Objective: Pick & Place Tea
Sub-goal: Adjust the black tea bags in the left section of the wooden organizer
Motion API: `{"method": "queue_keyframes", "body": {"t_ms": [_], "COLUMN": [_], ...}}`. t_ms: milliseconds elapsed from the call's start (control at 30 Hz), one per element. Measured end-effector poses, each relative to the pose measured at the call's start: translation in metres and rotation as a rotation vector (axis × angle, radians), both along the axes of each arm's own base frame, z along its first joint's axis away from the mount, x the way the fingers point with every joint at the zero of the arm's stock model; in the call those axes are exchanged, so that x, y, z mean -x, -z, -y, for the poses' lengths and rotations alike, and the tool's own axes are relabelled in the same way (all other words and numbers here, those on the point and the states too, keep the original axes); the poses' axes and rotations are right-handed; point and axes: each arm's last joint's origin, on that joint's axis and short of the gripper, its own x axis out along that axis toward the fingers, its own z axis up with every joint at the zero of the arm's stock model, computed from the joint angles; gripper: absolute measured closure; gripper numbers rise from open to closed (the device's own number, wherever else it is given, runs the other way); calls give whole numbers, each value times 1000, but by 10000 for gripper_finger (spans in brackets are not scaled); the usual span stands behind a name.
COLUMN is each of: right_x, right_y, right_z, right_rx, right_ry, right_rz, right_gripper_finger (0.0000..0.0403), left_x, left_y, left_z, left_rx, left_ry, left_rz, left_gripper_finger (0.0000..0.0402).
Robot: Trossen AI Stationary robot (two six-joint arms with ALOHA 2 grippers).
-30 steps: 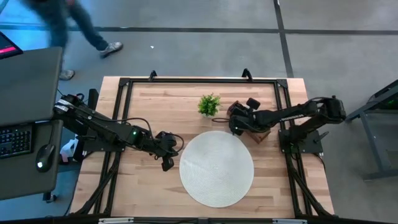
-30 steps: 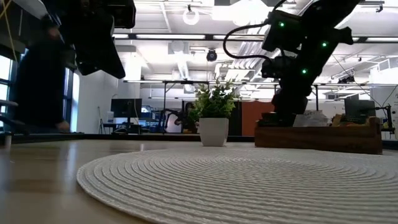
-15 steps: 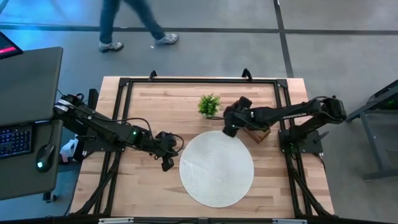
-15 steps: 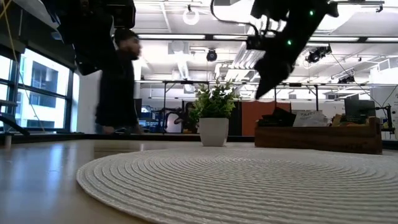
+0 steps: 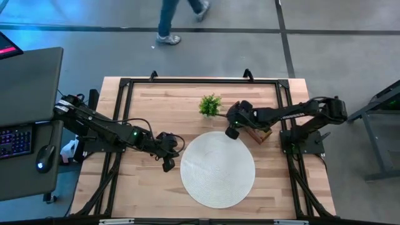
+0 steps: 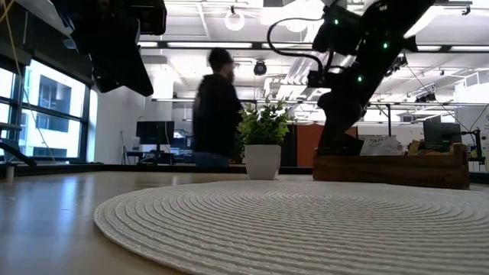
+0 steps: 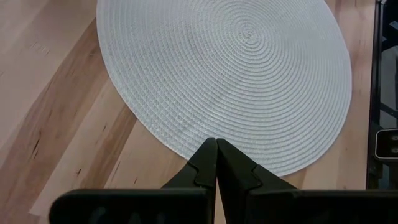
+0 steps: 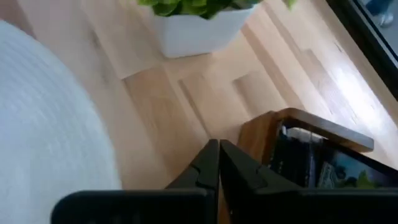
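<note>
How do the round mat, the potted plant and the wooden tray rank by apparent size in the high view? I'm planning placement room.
1. Round white mat, by far the largest.
2. and 3. Potted plant and wooden tray: unsure. The right arm covers most of the tray, so only its end shows, about as big as the plant.

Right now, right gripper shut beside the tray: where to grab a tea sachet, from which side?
Probably the top edge of an end sachet, from above: they seem to stand on edge in the wooden tray, whose walls block the sides. The right gripper must open first.
</note>
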Motion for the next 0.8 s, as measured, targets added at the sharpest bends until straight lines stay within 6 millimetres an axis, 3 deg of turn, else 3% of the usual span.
{"method": "queue_keyframes", "body": {"t_ms": [267, 567, 800], "right_x": [15, 11, 19], "right_y": [13, -3, -6], "right_z": [23, 31, 39], "right_rx": [59, 224, 211], "right_ry": [95, 94, 152], "right_rz": [-66, -145, -222], "right_gripper_finger": [399, 398, 399], "left_x": [0, 0, 0], "left_y": [0, 0, 0], "left_z": [0, 0, 0], "left_rx": [18, 18, 18], "left_ry": [-20, -21, -20], "left_rz": [-1, -1, -1], "left_gripper_finger": [397, 397, 397]}}
